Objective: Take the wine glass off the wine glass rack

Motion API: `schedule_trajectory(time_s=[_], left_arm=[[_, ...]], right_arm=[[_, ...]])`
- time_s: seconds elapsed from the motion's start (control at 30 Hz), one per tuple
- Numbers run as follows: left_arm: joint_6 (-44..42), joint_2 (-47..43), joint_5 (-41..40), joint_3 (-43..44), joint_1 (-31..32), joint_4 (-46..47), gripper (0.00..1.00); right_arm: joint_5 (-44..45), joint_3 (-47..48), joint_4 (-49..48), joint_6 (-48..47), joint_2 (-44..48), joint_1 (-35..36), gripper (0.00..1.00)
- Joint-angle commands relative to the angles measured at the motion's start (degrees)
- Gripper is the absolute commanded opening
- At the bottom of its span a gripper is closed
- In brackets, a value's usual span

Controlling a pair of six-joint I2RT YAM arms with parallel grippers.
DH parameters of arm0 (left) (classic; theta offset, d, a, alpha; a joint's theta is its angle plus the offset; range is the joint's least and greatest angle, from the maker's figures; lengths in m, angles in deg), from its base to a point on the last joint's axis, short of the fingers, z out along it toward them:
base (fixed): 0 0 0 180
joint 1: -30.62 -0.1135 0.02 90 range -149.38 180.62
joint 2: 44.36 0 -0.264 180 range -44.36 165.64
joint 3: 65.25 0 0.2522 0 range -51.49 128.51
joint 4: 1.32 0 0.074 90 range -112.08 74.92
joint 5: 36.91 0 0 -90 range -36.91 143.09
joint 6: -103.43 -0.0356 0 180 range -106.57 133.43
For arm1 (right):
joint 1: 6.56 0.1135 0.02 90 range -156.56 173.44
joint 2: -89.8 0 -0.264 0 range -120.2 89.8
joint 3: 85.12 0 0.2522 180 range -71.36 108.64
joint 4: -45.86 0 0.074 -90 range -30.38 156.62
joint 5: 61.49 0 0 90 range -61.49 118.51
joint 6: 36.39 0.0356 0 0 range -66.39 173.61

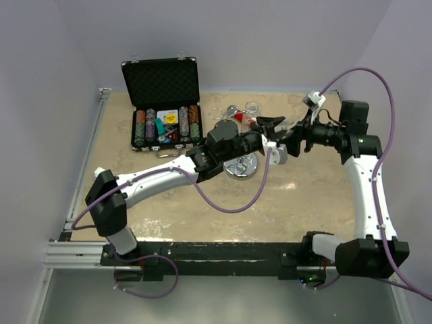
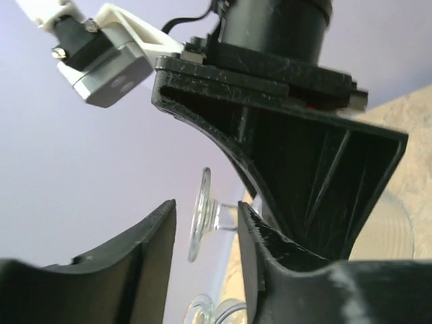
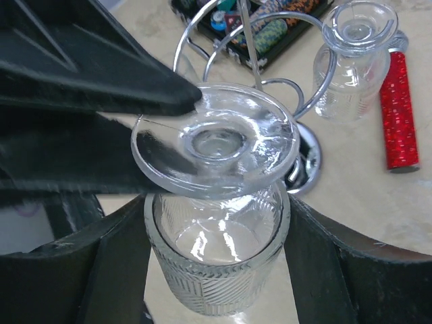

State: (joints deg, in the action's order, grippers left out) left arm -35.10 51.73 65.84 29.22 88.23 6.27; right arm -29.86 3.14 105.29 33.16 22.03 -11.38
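Note:
A clear ribbed wine glass point(image 3: 216, 270) hangs upside down, foot point(image 3: 216, 138) up. My right gripper point(image 3: 217, 266) is shut on its bowl, one finger on each side. The chrome wine glass rack point(image 3: 251, 40), with wire loops and a round mirrored base point(image 3: 309, 162), stands to the left of the glass. My left gripper point(image 2: 207, 217) is open, with the glass foot point(image 2: 199, 216) edge-on between its fingers. One left finger point(image 3: 101, 81) touches the foot's rim in the right wrist view. From above, both grippers, left point(image 1: 264, 128) and right point(image 1: 283, 131), meet to the right of the rack base point(image 1: 241, 169).
A second glass point(image 3: 354, 61) hangs on the rack at the right. A red glittery cylinder point(image 3: 398, 108) lies beside it. An open black chip case point(image 1: 165, 118) stands at the back left. Purple cables trail from both arms.

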Motion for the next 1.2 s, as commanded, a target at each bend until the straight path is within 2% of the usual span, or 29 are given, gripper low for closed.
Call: schedule_trajectory(time_s=[0.0,0.07,0.13,0.2,0.23,0.37,0.53,0.67,0.83,1.0,1.17], left_arm=[[6.8,0.5,-7.6,1.7,-0.8,4.3,0.55],[8.1,-1.9,-8.4,-0.4,-1.4,6.1,0.63],[8.1,-4.6,-7.8,-3.1,-1.9,7.0,0.66],[7.2,-8.0,-4.2,-6.8,-2.1,7.1,0.66],[6.5,-9.7,-2.8,-9.4,-2.1,7.7,0.66],[4.9,-12.8,-0.3,-15.0,-1.6,7.8,0.67],[5.1,-11.2,0.1,-14.1,-1.1,8.4,0.67],[5.1,-10.1,1.4,-13.2,0.0,7.0,0.68],[4.2,-6.2,-1.5,-11.4,0.8,7.7,0.68],[4.8,-1.8,-10.5,-8.8,0.8,14.4,0.62],[6.7,0.2,-15.3,-6.7,0.5,18.5,0.57]], right_arm=[[-10.5,0.0,-10.6,22.3,1.8,1.2,0.25],[-10.3,0.0,-11.8,24.7,1.5,1.1,0.23],[-10.6,0.0,-12.4,26.1,0.8,0.9,0.18],[-11.1,-0.6,-15.2,30.4,0.0,0.3,0.03],[-11.2,-0.5,-16.5,32.0,-0.6,-0.1,0.00],[-13.8,1.1,-21.3,39.2,-3.8,-3.0,0.00],[-13.9,2.8,-26.4,47.2,-5.7,-4.9,0.00],[-13.6,2.1,-27.9,49.5,-5.9,-5.5,0.00],[-13.4,1.4,-29.8,51.5,-5.1,-5.6,0.00],[-12.5,1.3,-29.1,51.6,-4.8,-5.6,0.00],[-11.7,0.0,-28.9,51.7,-4.5,-5.6,0.00]])
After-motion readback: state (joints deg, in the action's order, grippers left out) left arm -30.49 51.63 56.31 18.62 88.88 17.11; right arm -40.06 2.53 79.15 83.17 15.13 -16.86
